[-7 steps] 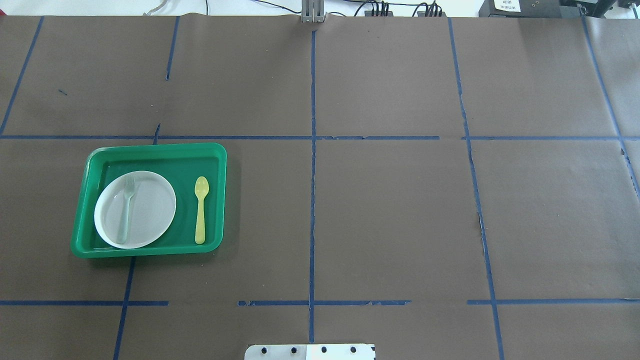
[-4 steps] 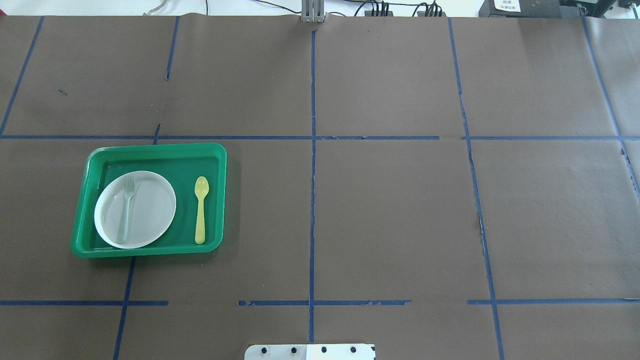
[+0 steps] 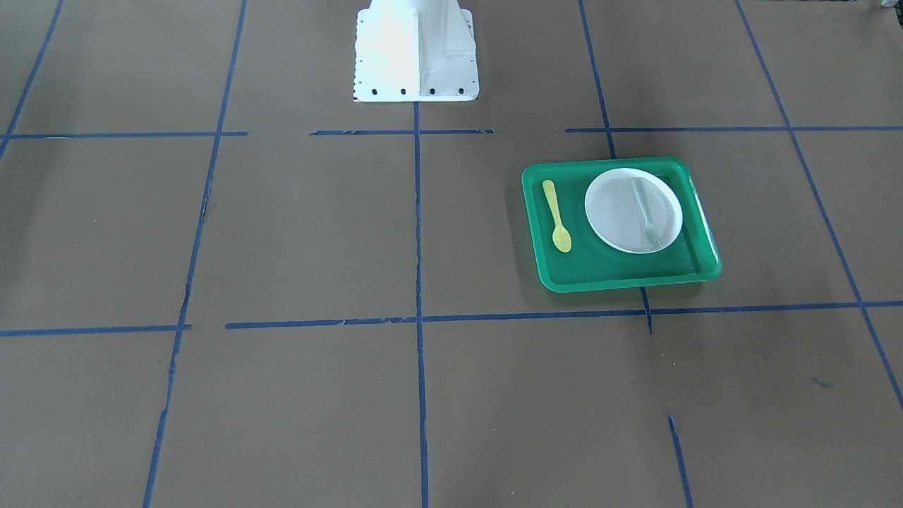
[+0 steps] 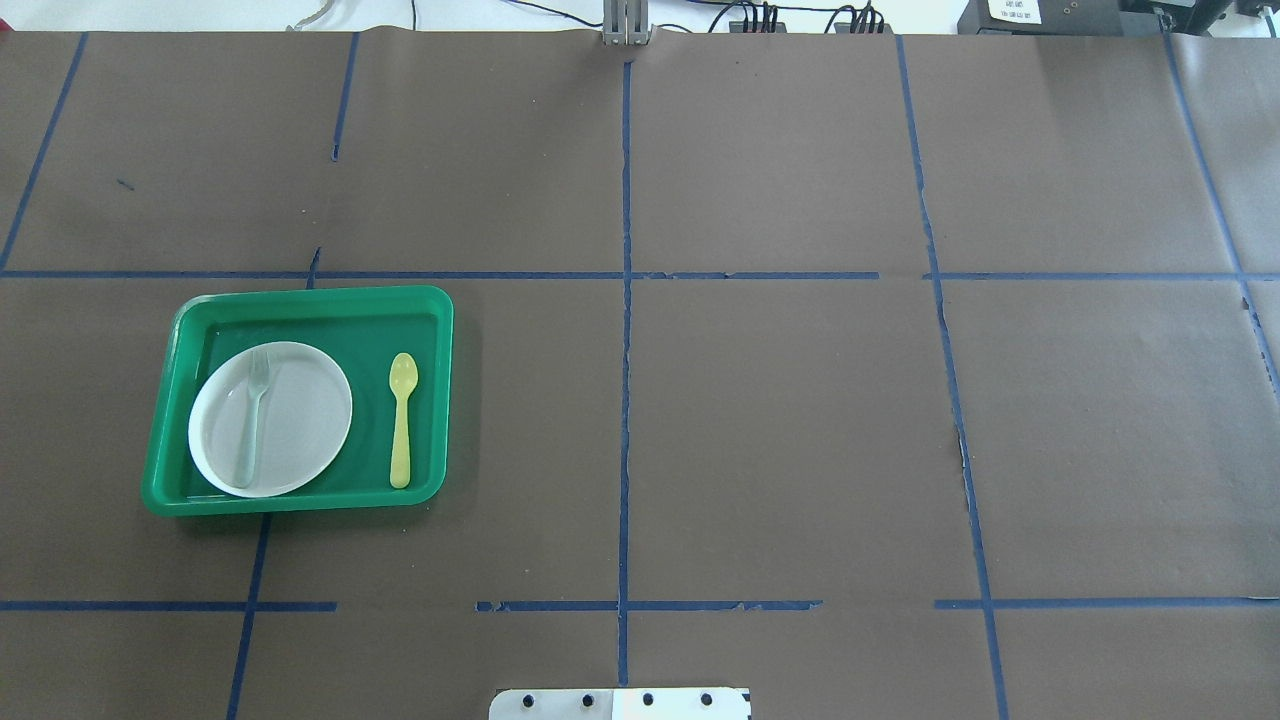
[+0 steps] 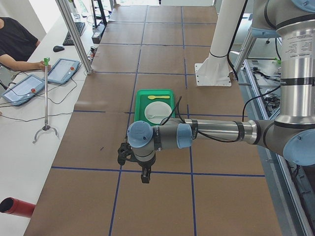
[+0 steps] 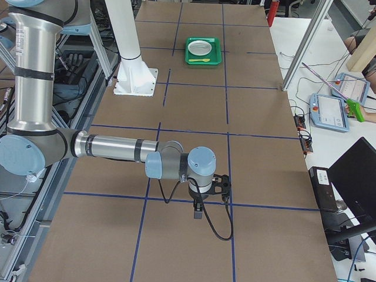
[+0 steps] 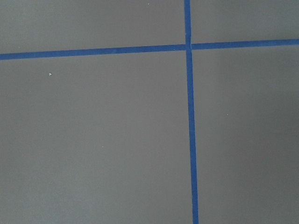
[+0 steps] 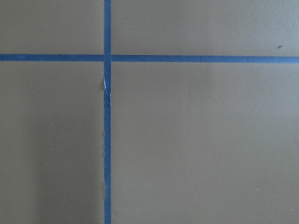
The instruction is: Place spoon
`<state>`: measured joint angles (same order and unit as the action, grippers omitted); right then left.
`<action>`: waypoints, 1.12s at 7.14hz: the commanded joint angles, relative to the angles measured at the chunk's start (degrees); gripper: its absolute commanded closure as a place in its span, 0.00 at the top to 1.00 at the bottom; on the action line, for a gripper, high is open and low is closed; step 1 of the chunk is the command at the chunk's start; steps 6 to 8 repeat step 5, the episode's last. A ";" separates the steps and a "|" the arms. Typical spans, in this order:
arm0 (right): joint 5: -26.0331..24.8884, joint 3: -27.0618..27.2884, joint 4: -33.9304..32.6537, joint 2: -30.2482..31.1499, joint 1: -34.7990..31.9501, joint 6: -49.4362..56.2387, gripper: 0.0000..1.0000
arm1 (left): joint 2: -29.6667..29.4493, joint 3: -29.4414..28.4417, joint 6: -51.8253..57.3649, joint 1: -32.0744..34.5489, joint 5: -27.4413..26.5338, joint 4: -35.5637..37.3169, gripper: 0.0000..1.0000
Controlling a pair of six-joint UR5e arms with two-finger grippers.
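Note:
The small yellow spoon [image 4: 402,420] lies flat in the green tray [image 4: 300,296], bowl end away from me, to the right of the white plate [image 4: 300,420]. It also shows in the front view [image 3: 556,215]. No gripper appears in the overhead or front views. My left gripper [image 5: 144,178] hangs over bare table well short of the tray in the left side view. My right gripper [image 6: 198,214] hangs over bare table at the far end from the tray. I cannot tell whether either one is open or shut. Both wrist views show only brown paper and blue tape.
A pale grey-green fork [image 4: 252,420] lies on the plate. The robot's white base [image 3: 415,49] stands at the table's near edge. Blue tape lines grid the brown table cover. Operators and tablets sit beyond the far edge [image 5: 61,70].

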<state>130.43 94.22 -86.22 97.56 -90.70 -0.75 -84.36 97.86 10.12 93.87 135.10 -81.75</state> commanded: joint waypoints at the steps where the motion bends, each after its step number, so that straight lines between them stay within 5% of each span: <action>1: 0.00 0.00 0.00 0.00 0.00 -0.04 1.00 | -0.10 0.23 -0.01 0.09 -0.01 0.01 1.00; 8: 0.00 0.00 0.00 0.00 0.00 -0.04 1.00 | -0.19 0.23 -0.01 0.61 -0.01 0.01 1.00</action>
